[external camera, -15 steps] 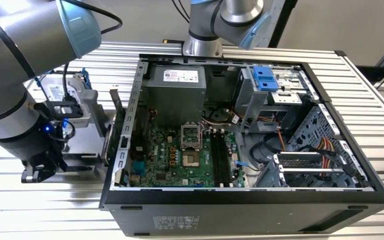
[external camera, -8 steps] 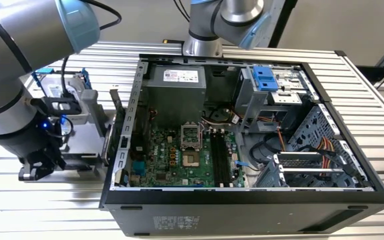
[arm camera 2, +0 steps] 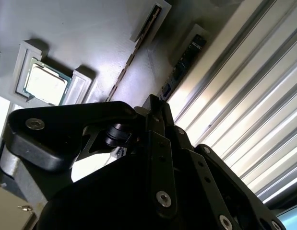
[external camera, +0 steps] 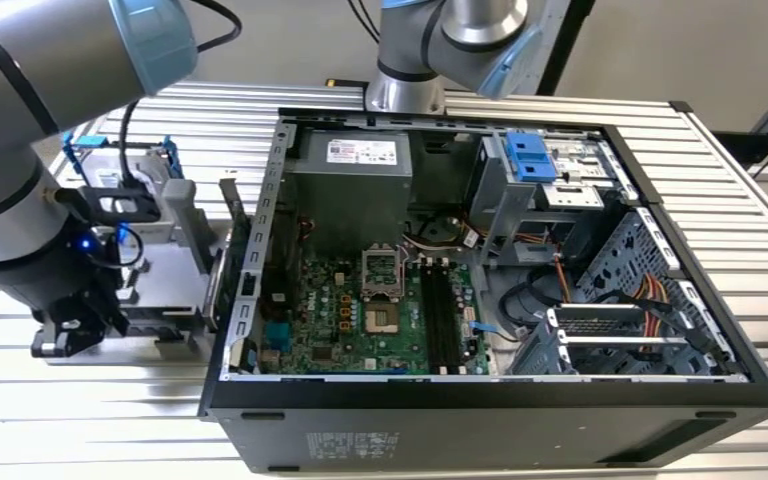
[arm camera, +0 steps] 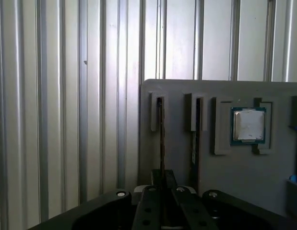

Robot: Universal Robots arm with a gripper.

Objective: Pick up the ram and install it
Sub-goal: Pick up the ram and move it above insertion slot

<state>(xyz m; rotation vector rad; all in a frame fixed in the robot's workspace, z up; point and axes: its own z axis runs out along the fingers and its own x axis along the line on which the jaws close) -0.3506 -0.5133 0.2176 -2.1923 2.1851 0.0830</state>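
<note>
Item: ram [arm camera: 161, 134], a thin stick standing on edge in a slot of the grey holder tray [arm camera: 234, 182]. In the first wrist view its narrow edge ran straight into the tip of the pincer [arm camera: 162, 175].
Pincer: drawn together on the ram, one finger to either side of the stick. The stick was still seated in its slot.
Neighbouring slot: a second, darker stick [arm camera: 195, 139], just beside the ram and parallel to it.
Further recess of the same tray: a square silver processor chip [arm camera: 249, 124], lying flat.
Support: slatted metal table [external camera: 91, 420], carrying the tray and the open computer case [external camera: 491, 420].
Position: in the exterior view the arm [external camera: 24, 200] reached down over the tray on that view's left, beside the case.
Case interior: green motherboard [external camera: 344, 320] with long black slots [external camera: 440, 320], well apart from the ram.
</note>
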